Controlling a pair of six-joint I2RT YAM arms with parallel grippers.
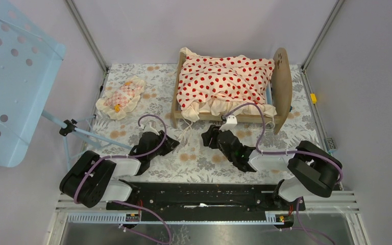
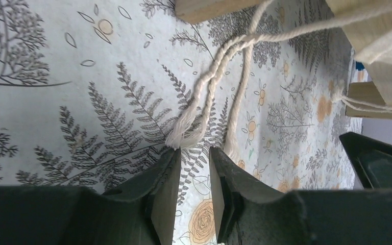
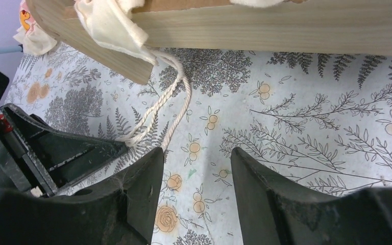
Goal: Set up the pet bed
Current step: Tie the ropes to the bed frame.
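Pet bed (image 1: pixel 282 76) ahead of both end effectors, long axis crosswise to their reach. Headboard on right arm's side, footboard on left arm's. Red-dotted blanket (image 1: pixel 224 76) bunched on top of it.

Right end effector (image 1: pixel 207 137) nearer, just short of near side rail; jaws apart, empty.

Left end effector (image 1: pixel 173 146) off footboard corner; jaws narrowly parted, nothing between. Cream cord (image 2: pixel 209 87) ends lie on tabletop (image 1: pixel 199 159) just beyond its fingertips.

Pillow (image 1: pixel 121 97) well to left of left end effector.

Judgement: right arm better placed for reach to bed.

Red-dotted blanket (image 1: pixel 224 79), pink pillow (image 1: pixel 121 97) — floral cloth (image 1: pixel 196 159), cream cord (image 2: pixel 210 84)
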